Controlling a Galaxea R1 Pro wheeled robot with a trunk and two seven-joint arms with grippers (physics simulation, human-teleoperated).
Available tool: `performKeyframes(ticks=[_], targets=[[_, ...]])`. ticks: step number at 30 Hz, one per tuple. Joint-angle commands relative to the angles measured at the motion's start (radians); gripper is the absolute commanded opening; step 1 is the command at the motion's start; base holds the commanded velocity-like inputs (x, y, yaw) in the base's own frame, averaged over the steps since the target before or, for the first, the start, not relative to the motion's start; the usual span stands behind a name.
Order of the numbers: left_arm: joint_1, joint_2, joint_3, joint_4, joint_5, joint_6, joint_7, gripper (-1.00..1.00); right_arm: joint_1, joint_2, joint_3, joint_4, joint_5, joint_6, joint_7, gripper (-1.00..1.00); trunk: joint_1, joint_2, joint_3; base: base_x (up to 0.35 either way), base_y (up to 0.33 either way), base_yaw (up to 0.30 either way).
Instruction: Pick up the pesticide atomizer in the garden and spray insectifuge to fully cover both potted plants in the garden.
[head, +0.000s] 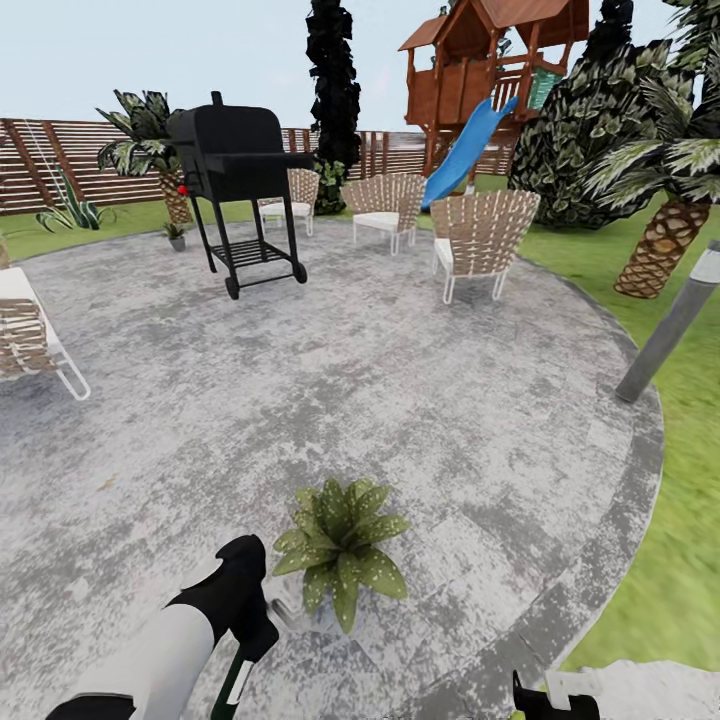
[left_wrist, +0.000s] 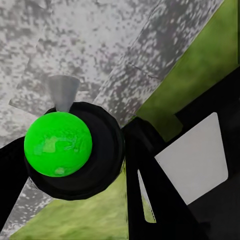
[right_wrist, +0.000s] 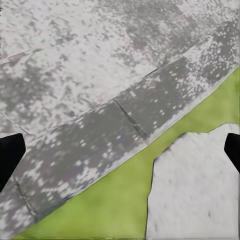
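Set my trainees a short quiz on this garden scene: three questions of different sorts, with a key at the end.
1. True or false: the potted plant stands on the lawn.
2. Which one holds the pesticide atomizer? A) the left tool B) the right tool C) neither, it lies on the ground
3. Fill in the missing word: in the right wrist view, the right tool's fingers sit at opposite edges of the picture, so its jaws are ____.

Key:
1. False. It stands on the grey stone patio.
2. A.
3. open.
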Motion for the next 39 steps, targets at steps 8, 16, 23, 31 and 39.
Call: performKeyframes(ticks=[8, 16, 23, 31, 39], targets=[[0.000, -0.005, 0.000, -0.001, -0.008, 0.007, -0.004, -1.00, -0.001, 0.000, -0.006, 0.001, 0.011, -0.003, -0.005, 1.00, -0.001, 0.000, -0.001, -0.142, -0.221, 0.194], [0.000, -0.007, 0.009, -0.001, -0.001, 0.008, 0.053, -1.00, -0.001, -0.006, -0.006, 0.001, 0.012, -0.003, -0.005, 1.00, -0.001, 0.000, -0.001, 0.063, -0.271, 0.006], [0.001, 0.004, 0.016, 0.016, 0.010, 0.008, 0.038, -1.00, -0.001, -0.002, -0.005, 0.001, 0.011, -0.003, -0.005, 1.00, -0.001, 0.000, -0.001, 0.015, -0.044, 0.000], [0.001, -0.001, 0.016, 0.011, 0.010, 0.008, 0.036, -1.00, -0.001, -0.001, -0.006, 0.001, 0.011, -0.003, -0.005, 1.00, -0.001, 0.000, -0.001, -0.023, -0.023, 0.121], [0.001, -0.003, 0.017, 0.004, 0.010, 0.008, 0.037, -1.00, -0.001, -0.001, -0.006, 0.001, 0.011, -0.003, -0.005, 1.00, -0.001, 0.000, -0.001, -0.096, -0.233, 0.007]])
